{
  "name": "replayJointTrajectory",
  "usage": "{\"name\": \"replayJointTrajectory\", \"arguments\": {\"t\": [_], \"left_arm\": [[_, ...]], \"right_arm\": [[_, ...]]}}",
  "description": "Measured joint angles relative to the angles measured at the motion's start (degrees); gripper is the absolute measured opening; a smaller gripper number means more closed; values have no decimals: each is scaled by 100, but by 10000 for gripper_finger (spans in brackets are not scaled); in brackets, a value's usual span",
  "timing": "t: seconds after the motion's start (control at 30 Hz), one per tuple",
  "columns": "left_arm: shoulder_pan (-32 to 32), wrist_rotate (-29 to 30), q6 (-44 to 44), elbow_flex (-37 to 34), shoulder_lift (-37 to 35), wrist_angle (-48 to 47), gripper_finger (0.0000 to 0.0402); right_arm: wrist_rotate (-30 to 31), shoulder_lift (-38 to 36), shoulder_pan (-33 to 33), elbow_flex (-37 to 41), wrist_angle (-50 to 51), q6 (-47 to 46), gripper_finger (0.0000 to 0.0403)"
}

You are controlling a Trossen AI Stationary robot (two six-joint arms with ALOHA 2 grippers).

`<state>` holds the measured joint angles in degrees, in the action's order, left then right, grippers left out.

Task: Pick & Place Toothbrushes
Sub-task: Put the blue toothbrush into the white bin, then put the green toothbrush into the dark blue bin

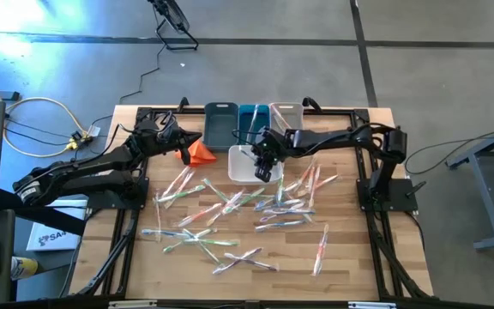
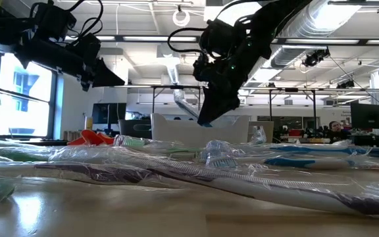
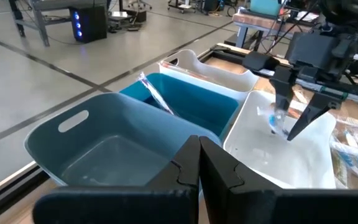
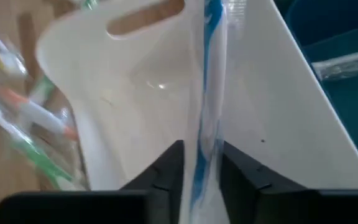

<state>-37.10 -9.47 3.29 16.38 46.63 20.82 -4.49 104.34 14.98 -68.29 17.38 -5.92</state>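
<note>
My right hand loosely brackets a blue toothbrush above the white bin; left hand clenched.

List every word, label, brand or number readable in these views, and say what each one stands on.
"SA": the only legible letters, start of a dark word on a white sheet lying beside the table's left edge under the left arm; the rest is hidden or too small to read.
Toothbrushes and their wrappers: any print too small or blurred to read.
Bins: no text visible.
</note>
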Motion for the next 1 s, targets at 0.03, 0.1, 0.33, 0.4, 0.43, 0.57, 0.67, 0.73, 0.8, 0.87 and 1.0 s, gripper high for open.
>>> {"name": "replayJointTrajectory", "arguments": {"t": [0.03,0.1,0.33,0.4,0.43,0.57,0.67,0.73,0.8,0.87,1.0], "left_arm": [[0,0,0,0,0,1,0],[0,2,0,0,0,0,0],[0,24,0,0,0,0,0],[0,24,0,0,0,-1,0],[0,24,0,0,0,0,0],[0,22,0,0,0,0,0],[0,22,0,0,0,0,0],[0,22,0,0,0,0,0],[0,22,0,0,0,0,0],[0,20,0,0,0,-2,0],[0,20,0,0,0,-2,0]], "right_arm": [[-24,-19,2,0,30,85,112],[-33,-44,2,0,4,152,135],[-322,-77,13,0,3,162,168],[-347,-79,17,0,3,171,165],[-336,-98,19,0,10,211,162],[-327,-315,81,0,7,445,151],[-315,-576,136,0,10,471,143],[-315,-775,197,0,33,471,138],[-315,-953,241,-2,64,471,135],[-315,-1066,273,-7,56,471,132],[-304,-1153,322,-7,138,469,129]]}}
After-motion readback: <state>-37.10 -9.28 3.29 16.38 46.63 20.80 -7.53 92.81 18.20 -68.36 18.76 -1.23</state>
